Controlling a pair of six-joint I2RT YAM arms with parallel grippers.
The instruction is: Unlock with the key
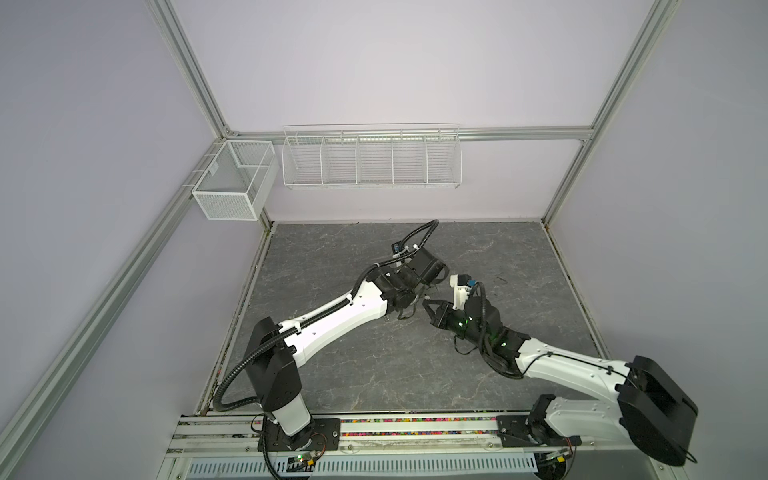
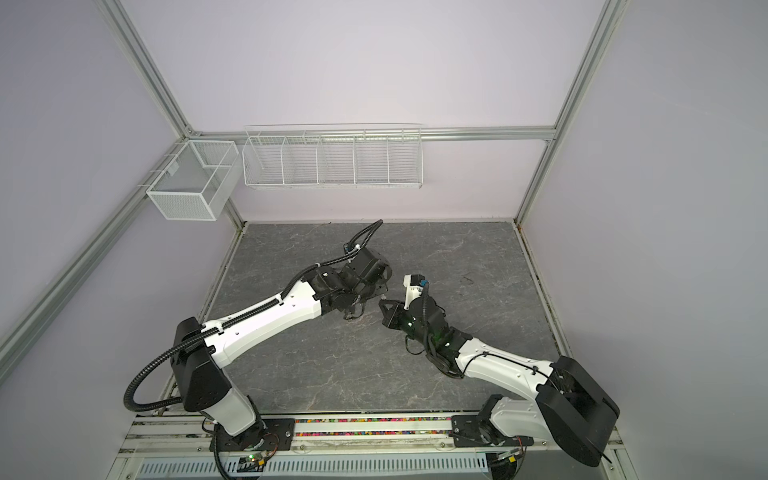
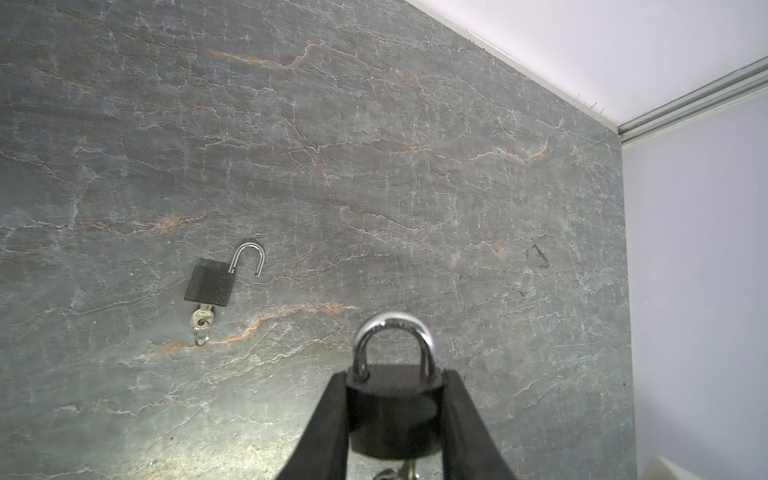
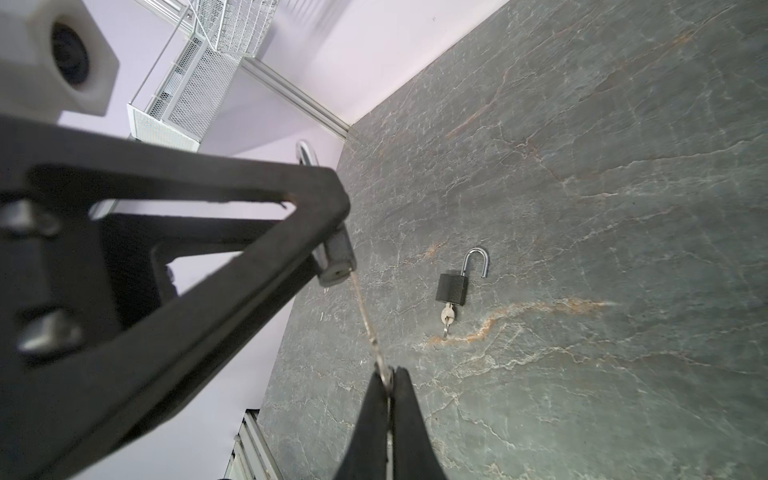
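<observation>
Padlock (image 3: pixel 392 411), the chunky black metal one with the chrome shackle (image 3: pixel 392 332), is hanging up off the table. The left gripper (image 3: pixel 395 374) is clamping it by the sides of its body, jaws partly apart with the lock filling the gap. The shackle is sitting closed, so it's looking locked to me.

At the keyhole end, the right gripper (image 4: pixel 390 376) is pinching the head of a thin metal key (image 4: pixel 365 320), jaws fully together on it. The blade is reaching to the bottom face of the lock. Can't tell from the right wrist view whether the tip is actually sitting in the keyway or just resting at its edge.

What's worrying me: that pinch is only grabbing the very end of the key. If it's turning while misaligned, the key is probably going to pivot or slip out between the pads. The lock could also be rotating inside the left jaws and eating the twist.

Farther out, a small square black padlock (image 3: pixel 209 286) is lying open on the grey marbled table (image 3: pixel 415 166) with its own key in it. It's well apart, so I'm not expecting trouble there.
</observation>
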